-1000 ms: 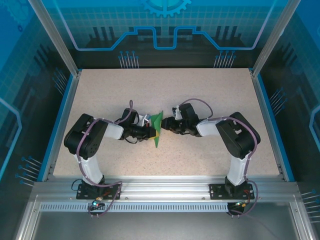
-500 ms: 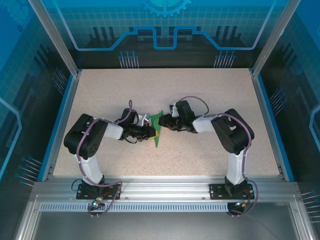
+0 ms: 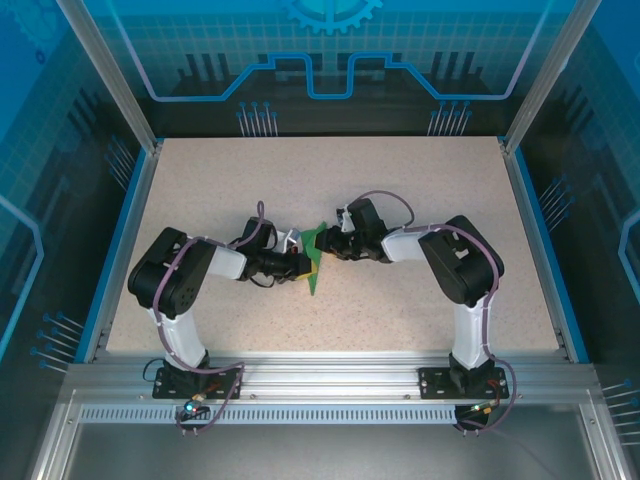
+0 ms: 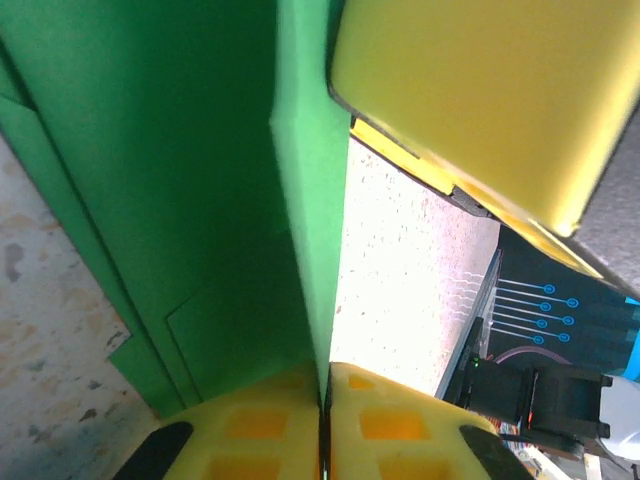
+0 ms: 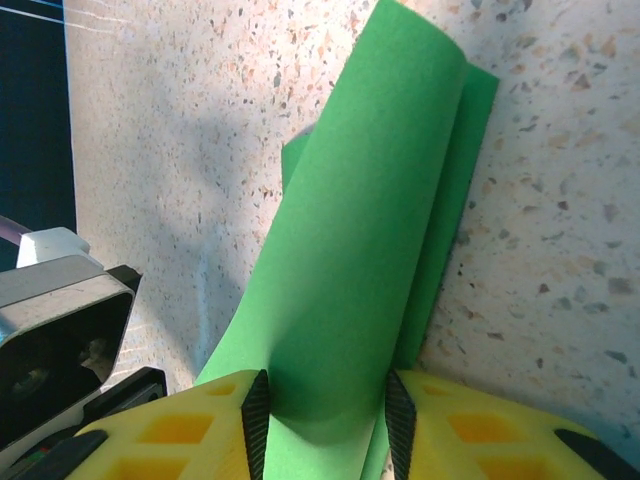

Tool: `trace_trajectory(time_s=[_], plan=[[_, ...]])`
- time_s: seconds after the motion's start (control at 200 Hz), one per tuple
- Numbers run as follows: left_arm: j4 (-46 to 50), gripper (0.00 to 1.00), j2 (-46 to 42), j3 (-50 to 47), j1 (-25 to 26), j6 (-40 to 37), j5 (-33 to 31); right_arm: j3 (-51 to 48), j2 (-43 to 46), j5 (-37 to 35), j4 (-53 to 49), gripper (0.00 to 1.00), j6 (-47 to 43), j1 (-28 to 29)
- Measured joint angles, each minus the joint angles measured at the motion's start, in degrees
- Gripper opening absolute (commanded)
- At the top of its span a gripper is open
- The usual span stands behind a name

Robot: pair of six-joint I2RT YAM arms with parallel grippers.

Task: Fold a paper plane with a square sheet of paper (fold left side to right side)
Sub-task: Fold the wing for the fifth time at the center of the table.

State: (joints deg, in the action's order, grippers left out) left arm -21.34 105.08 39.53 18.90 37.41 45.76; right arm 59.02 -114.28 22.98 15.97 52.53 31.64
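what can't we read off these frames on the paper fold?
Top view: green paper too small; creases unreadable.
Left wrist: left hand pinches an edge; paper's far end cut off by frame top.
Right wrist: right hand straddles a curled flap; real grip unclear, frame bottom cuts it off.

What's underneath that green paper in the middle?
Beneath the square sheet of paper there is the speckled table. The sheet's curled upper layer covers its own lower layer, whose edge peeks out; the table patch right under it is hidden.
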Motion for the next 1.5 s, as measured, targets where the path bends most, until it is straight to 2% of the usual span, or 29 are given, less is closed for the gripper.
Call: trace_trajectory(time_s=[0.345, 0.545, 0.81, 0.935, 1.07, 1.336, 1.501], plan=[[0.57, 0.35, -0.39, -0.22, -0.04, -0.02, -0.24, 1.11, -0.39, 0.0, -1.9, 0.37, 0.0, 0.0], [2.73, 0.55, -4.02, -0.92, -1.79, 0.0, -1.29, 1.31, -0.46, 0.02, -2.27, 0.36, 0.0, 0.0], [5.64, 0.57, -5.01, 0.31, -3.96, 0.24, -3.08, 1.42, -0.46, 0.02, -2.47, 0.36, -0.02, 0.0], [5.6, 0.56, -3.52, 1.95, -3.96, 0.66, -3.08, 1.42, -0.46, 0.0, -2.45, 0.36, -0.02, 0.0], [5.6, 0.49, -1.27, 3.48, -3.96, 1.55, -3.06, 1.42, -0.46, 0.02, -2.45, 0.36, -0.02, 0.0], [5.18, 0.24, 1.18, 5.75, -4.07, 2.89, -3.08, 1.42, -0.46, 0.02, -2.47, 0.36, -0.02, 0.0], [5.07, 0.02, 1.77, 6.6, -4.07, 2.97, -3.96, 1.42, -0.46, 0.02, -2.47, 0.36, -0.02, 0.0]])
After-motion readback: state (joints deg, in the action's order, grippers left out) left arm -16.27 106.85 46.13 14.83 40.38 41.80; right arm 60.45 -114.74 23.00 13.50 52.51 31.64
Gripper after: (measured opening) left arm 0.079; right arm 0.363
